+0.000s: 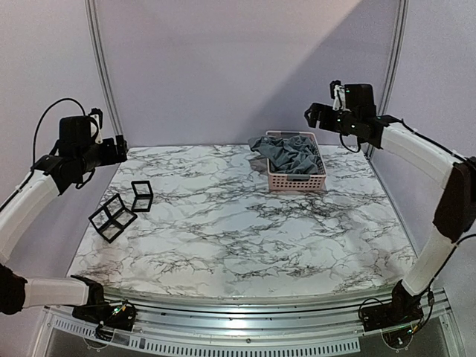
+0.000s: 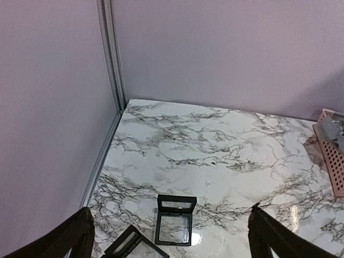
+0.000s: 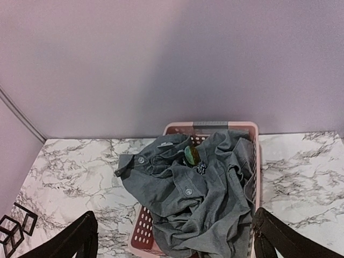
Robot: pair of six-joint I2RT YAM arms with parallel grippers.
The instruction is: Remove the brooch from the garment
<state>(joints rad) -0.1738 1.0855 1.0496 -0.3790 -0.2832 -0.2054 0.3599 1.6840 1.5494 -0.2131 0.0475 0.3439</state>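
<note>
The grey garment lies crumpled in a pink basket at the back right of the table, one part spilling over the basket's left rim. In the right wrist view the brooch, a green-gold oval with a sparkly dark cluster beside it, sits on the garment near its collar. My right gripper hovers high above and in front of the basket, open and empty, its fingers framing the garment. My left gripper hangs open and empty over the table's far left edge.
Two black-framed clear display boxes stand open on the left of the marble table; the left wrist view shows them below the gripper. A pale lilac wall and metal posts close off the back and sides.
</note>
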